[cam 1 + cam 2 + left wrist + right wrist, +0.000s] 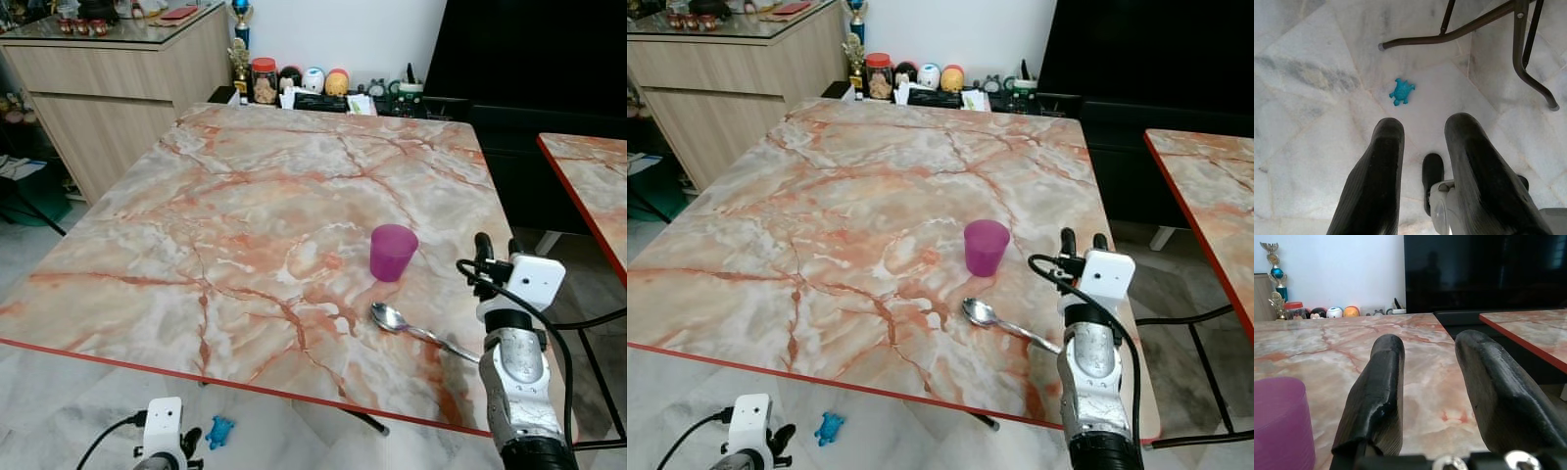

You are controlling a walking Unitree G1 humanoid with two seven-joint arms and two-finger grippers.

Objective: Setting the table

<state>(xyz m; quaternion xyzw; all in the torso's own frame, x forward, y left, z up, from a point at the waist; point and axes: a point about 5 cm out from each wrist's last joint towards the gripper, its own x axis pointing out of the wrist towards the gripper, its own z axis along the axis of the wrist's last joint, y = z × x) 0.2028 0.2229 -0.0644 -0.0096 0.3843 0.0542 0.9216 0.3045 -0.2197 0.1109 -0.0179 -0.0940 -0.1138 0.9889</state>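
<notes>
Currently, the purple cup (393, 252) and spoon (421, 332) are lying near the surface's (245, 196) right edge, while the right hand (497, 247) is hovering beside them, empty with fingers apart, suggesting further settings remain.

1. Home, dining area. Marble-pattern table (255, 196) with red edge; second matching table (593, 181) to the right.
2. Cup (393, 252) and spoon (416, 330) lie on the table.
3. Wood sideboard (108, 88) with glass top against the wall.
4. Low shelf behind the table: trophies (240, 44), jar (265, 80), small round figurines (324, 80).
5. Big dark TV (529, 49).
6. Pale marble floor (1312, 98); blue toy turtle (1401, 91) on it.
</notes>
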